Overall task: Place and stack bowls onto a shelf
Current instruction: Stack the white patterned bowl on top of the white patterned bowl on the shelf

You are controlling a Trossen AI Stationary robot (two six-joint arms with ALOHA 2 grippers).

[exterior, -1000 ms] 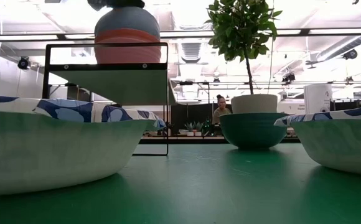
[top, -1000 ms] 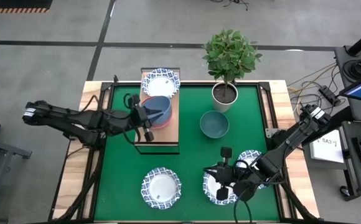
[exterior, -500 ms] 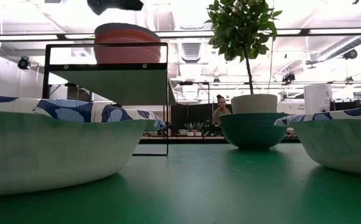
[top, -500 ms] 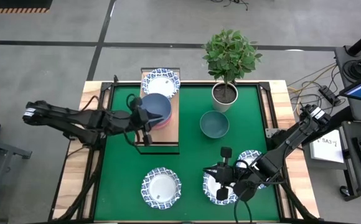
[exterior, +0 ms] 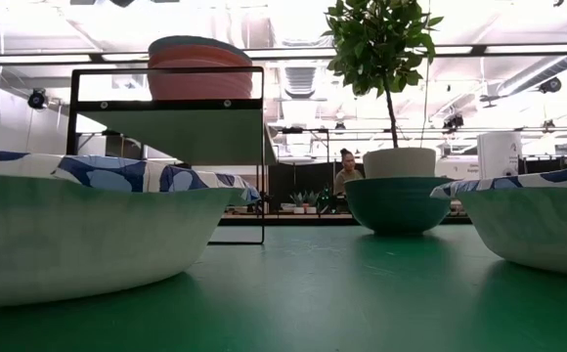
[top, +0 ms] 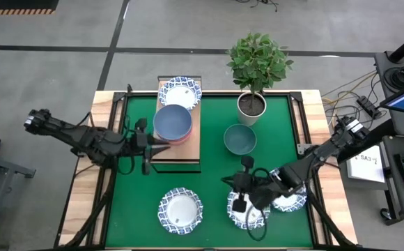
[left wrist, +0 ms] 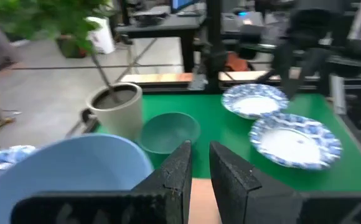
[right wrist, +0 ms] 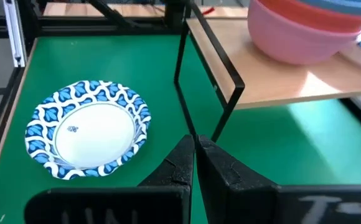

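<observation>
- Bowls look hard and glazed, probably breakable and slippery; the rim is the best place to pinch.
- Blue bowl [top: 172, 121] tops the stack on the shelf [top: 188, 143], just ahead of the left end effector [top: 146, 143], fingers slightly apart, empty.
- Right end effector [top: 238, 203], fingers together, hangs over a patterned bowl [top: 246, 210] on the worktop.

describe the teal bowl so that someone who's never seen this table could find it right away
Start at the leafy plant in the white pot at the far edge of the green mat. The teal bowl sits on the mat just in front of that pot, apart from the shelf. It is the only plain dark-green bowl, standing alone, while the other bowls on the mat are white with blue patterned rims.
</observation>
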